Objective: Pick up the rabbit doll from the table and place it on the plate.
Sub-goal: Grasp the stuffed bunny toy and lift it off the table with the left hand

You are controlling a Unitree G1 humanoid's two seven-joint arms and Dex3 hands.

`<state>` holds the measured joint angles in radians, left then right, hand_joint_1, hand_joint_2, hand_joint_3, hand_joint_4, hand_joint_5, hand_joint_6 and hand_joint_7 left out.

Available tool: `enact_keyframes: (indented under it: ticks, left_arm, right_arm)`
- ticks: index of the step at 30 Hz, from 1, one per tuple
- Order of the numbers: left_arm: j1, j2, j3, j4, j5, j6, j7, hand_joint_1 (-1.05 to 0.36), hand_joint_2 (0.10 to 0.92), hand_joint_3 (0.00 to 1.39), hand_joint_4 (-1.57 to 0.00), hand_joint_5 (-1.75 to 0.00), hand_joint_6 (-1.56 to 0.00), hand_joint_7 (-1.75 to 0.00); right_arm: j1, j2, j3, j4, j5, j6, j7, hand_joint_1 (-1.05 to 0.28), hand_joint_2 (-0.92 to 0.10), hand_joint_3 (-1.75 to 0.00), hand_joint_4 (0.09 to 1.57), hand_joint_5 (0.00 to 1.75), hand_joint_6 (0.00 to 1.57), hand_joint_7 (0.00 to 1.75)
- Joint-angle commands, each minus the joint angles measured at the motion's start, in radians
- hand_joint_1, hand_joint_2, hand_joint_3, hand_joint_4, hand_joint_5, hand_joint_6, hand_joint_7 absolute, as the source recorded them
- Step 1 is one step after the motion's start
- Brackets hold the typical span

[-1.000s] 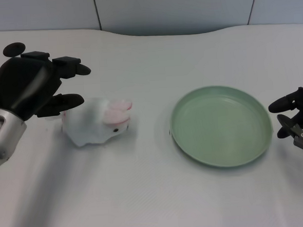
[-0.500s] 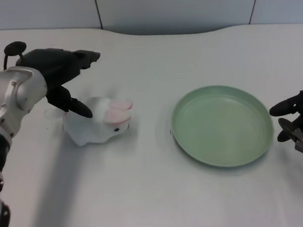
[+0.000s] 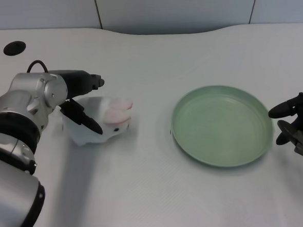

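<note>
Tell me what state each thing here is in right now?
Rabbit: lying on the table, not lifted, apart from the plate.
Plate: empty, flat on the table.
Left hand: fingers spread around the rabbit, one finger across its front; no firm grip visible.
Right hand: at the table's edge, holding nothing.

Robot lab, bare white table (image 3: 189, 49), grey panel wall (image 3: 176, 6) behind
</note>
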<state>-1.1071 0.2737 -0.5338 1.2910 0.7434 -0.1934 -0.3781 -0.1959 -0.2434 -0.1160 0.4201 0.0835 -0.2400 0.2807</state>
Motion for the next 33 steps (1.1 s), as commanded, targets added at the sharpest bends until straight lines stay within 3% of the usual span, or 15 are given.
enact_keyframes:
  ticks: [1,5,8,14,18,23,26,29,33]
  left_arm:
    - [-0.009,-0.01,-0.028,0.023,0.017,0.017,0.034,-1.05,0.892,0.02,-0.03,-0.01,-0.09,-0.04]
    - [-0.001,-0.022,-0.059,0.042,0.036,0.046,0.054,-1.05,0.888,0.01,-0.01,0.0,-0.09,-0.03]
    - [0.01,-0.027,-0.084,0.051,0.052,0.059,0.072,-1.05,0.878,0.01,0.0,0.0,-0.08,-0.02]
    - [0.04,-0.035,-0.126,0.063,0.081,0.049,0.159,-1.01,0.87,0.0,0.0,0.0,-0.07,0.0]
    - [0.063,-0.038,-0.182,0.072,0.13,0.042,0.26,-1.0,0.883,0.01,0.0,0.0,-0.04,0.0]
    - [0.095,-0.034,-0.211,0.081,0.155,0.042,0.387,-0.96,0.857,0.0,0.0,0.0,-0.03,0.0]
    - [0.108,-0.036,-0.199,0.085,0.14,0.043,0.399,-0.94,0.869,0.01,-0.02,-0.01,-0.02,0.0]
    - [0.123,-0.037,-0.186,0.086,0.125,0.041,0.431,-0.88,0.861,0.0,-0.11,-0.05,-0.07,-0.03]
    - [0.141,-0.042,-0.174,0.084,0.115,0.037,0.483,-0.75,0.843,0.0,-0.31,-0.1,-0.25,-0.05]
  right_arm:
    - [0.03,-0.008,-0.013,-0.032,0.017,0.016,0.003,-0.2,-0.92,-0.46,0.45,1.56,0.41,1.21]
    - [0.054,-0.01,-0.012,-0.072,0.012,0.03,-0.003,-0.2,-0.92,-0.46,0.45,1.56,0.41,1.22]
    - [0.071,-0.013,-0.018,-0.089,0.023,0.025,0.01,-0.2,-0.92,-0.48,0.44,1.57,0.4,1.23]
    - [0.103,-0.019,-0.021,-0.129,0.016,0.028,0.007,-0.2,-0.92,-0.47,0.45,1.58,0.4,1.25]
    - [0.127,-0.013,-0.028,-0.171,0.032,0.053,0.006,-0.19,-0.92,-0.48,0.45,1.59,0.39,1.26]
    - [0.15,-0.014,-0.03,-0.193,0.042,0.048,0.014,-0.19,-0.92,-0.53,0.45,1.62,0.38,1.28]
    - [0.162,-0.017,-0.029,-0.2,0.033,0.031,0.013,-0.2,-0.92,-0.54,0.45,1.62,0.38,1.28]
    - [0.179,-0.021,-0.027,-0.231,0.025,0.051,0.008,-0.22,-0.92,-0.53,0.43,1.61,0.38,1.28]
    - [0.195,-0.023,-0.028,-0.255,0.02,0.058,0.006,-0.23,-0.92,-0.53,0.43,1.6,0.38,1.27]
